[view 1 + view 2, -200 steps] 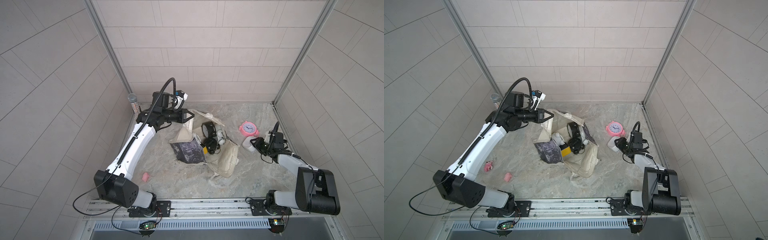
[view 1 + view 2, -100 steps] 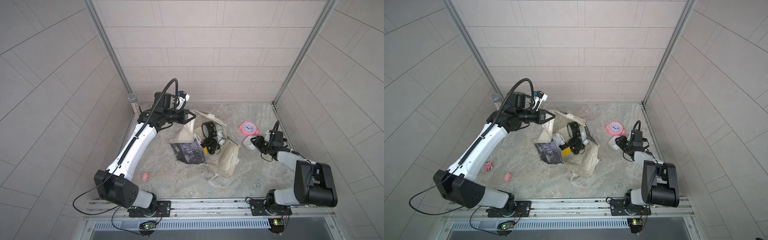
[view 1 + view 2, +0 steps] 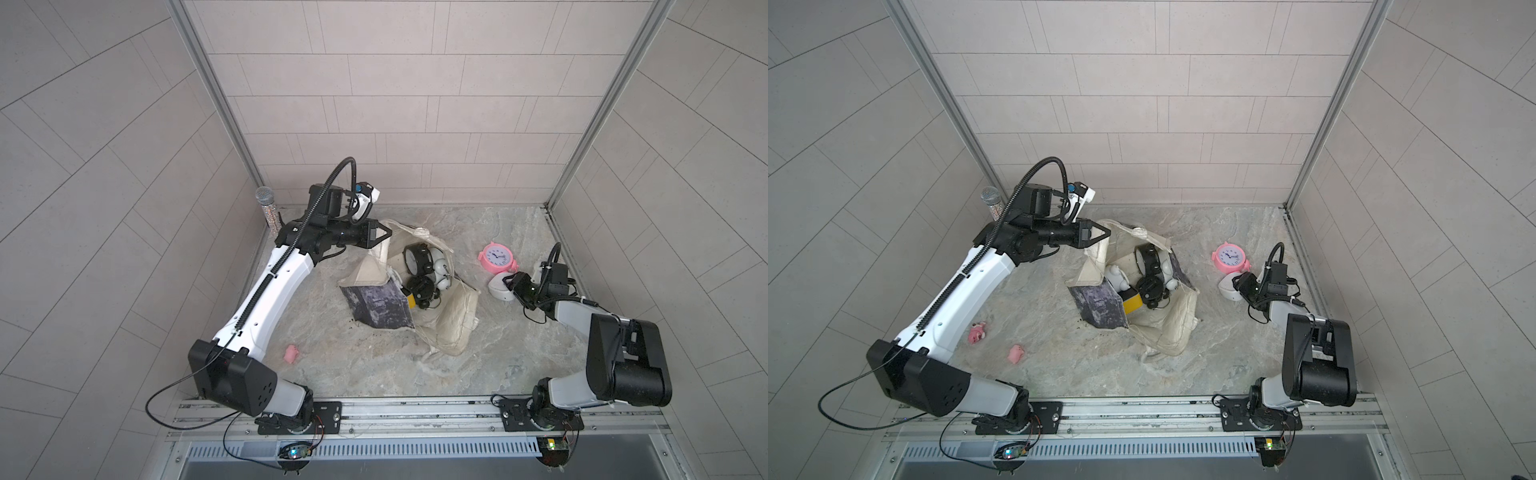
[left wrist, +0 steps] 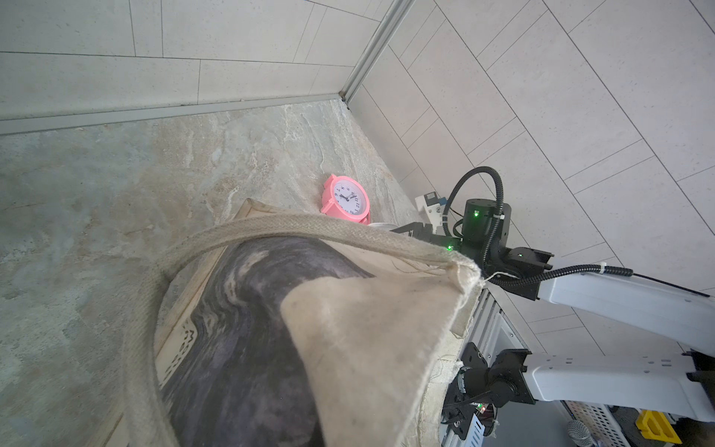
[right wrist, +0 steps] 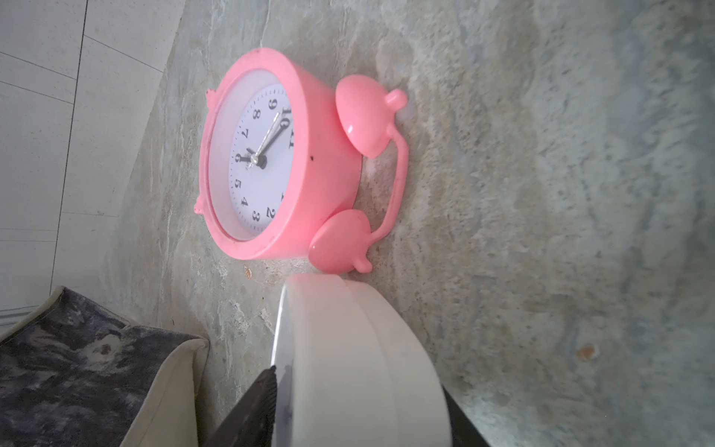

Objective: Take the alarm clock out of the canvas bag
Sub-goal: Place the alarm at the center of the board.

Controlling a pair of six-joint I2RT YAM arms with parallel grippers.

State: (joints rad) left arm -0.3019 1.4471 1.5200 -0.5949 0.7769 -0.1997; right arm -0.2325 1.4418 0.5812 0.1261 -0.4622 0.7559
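Note:
The cream canvas bag (image 3: 440, 328) (image 3: 1167, 332) lies in the middle of the table with its mouth held up. My left gripper (image 3: 388, 233) (image 3: 1108, 233) is shut on its rim; in the left wrist view the bag's cloth (image 4: 348, 348) hides the fingers. Inside it lie black alarm clocks (image 3: 415, 257) (image 3: 1148, 259) and white ones (image 3: 440, 270). A white alarm clock (image 3: 498, 287) (image 3: 1228, 287) (image 5: 360, 348) rests on the table at the right, between the fingers of my right gripper (image 3: 512, 286) (image 5: 358, 383), which is open. A pink alarm clock (image 3: 495, 257) (image 5: 271, 162) lies just behind it.
A microphone (image 3: 268, 208) (image 3: 992, 201) stands in the back left corner. Small pink toys (image 3: 291, 354) (image 3: 977, 332) lie at the front left. Tiled walls close three sides; a metal rail (image 3: 415, 409) runs along the front.
My right gripper's jaws have spread apart around the white alarm clock. The left arm has kept its hold on the bag's rim, nearly still.

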